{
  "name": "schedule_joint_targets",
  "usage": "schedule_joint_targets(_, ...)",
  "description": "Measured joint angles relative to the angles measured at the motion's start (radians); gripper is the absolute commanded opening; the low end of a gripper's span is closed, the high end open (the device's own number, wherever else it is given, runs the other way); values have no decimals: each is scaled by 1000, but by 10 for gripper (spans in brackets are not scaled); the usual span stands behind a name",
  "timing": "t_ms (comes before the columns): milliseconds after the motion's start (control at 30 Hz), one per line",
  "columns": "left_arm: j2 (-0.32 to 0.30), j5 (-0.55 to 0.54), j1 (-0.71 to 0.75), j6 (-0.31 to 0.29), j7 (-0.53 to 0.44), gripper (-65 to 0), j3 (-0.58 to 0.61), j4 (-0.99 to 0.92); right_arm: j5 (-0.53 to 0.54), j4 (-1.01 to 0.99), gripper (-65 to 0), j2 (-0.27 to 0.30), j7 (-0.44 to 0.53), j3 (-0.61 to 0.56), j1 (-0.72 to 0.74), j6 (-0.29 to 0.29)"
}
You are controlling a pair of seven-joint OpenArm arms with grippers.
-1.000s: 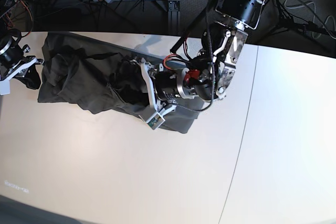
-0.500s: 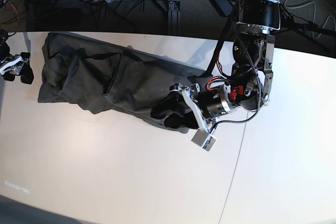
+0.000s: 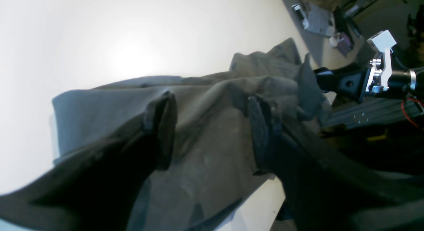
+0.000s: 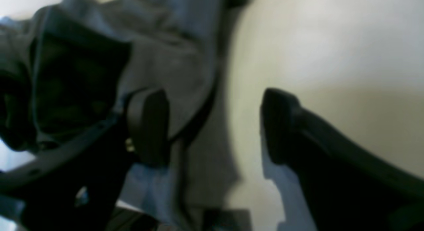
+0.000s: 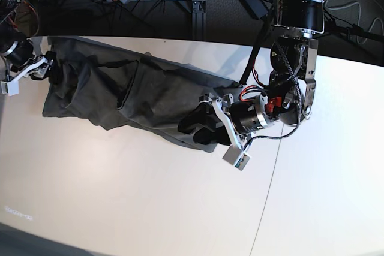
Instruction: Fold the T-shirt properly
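shirt stretched long, not folded yet

the t-shirt (image 5: 120, 94) lies on the white table (image 5: 150, 208), in the upper left and middle of the base view. it is a long, bumpy strip with lots of wrinkles. no neat fold shows, so i think this is still the step of spreading the cloth or getting a new hold on it.

the left gripper (image 5: 195, 129) is at the end of the shirt near the middle of the base view. in the left wrist view its two dark fingers (image 3: 162, 128) stand apart with cloth running between them. they do not look pinched tight, so i would not call it a grip.

the right gripper (image 5: 49, 67) is at the other end, at the upper left of the base view. in the right wrist view its fingers (image 4: 149, 125) are wide apart. one sits by the cloth edge and one over bare table. it holds nothing.

next, i think each gripper needs to close on a corner or hem so the shirt can be pulled flat.

the collar and sleeves are hard to find in the bunched cloth. the right wrist view is blurry. the left arm covers part of the shirt's end in the base view.
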Motion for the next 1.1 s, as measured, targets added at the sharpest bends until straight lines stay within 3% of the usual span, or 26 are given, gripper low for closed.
schedule_joint_targets(267, -11, 23, -2, 0, 0, -275, 1, 0, 8, 0, -203, -56, 27, -19, 11, 0)
schedule_joint_targets(467, -50, 23, -2, 0, -3, -275, 0, 0, 7, -1, -203, -57, 24, -19, 11, 0)
schedule_joint_targets(733, -64, 23, 0, 0, -3, -275, 1, 0, 92, -7, -205, 13, -108, 37, 5, 1)
schedule_joint_targets(867, -63, 21, 0, 0, -4, -275, 1, 0, 118, -3, -205, 74, -117, 45, 6, 1)
schedule_joint_targets(1033, -63, 22, 0, 0, -4, -275, 1, 0, 175, 6, -210, 100, -125, 45, 7, 1)
schedule_joint_targets(1067, -63, 22, 1, 0, -4, -275, 1, 0, 183, 14, -248, 100, -124, 45, 8, 1)
schedule_joint_targets(1100, -63, 22, 0, 0, -4, -275, 1, 0, 198, 24, -330, 100, -125, 45, 8, 2)
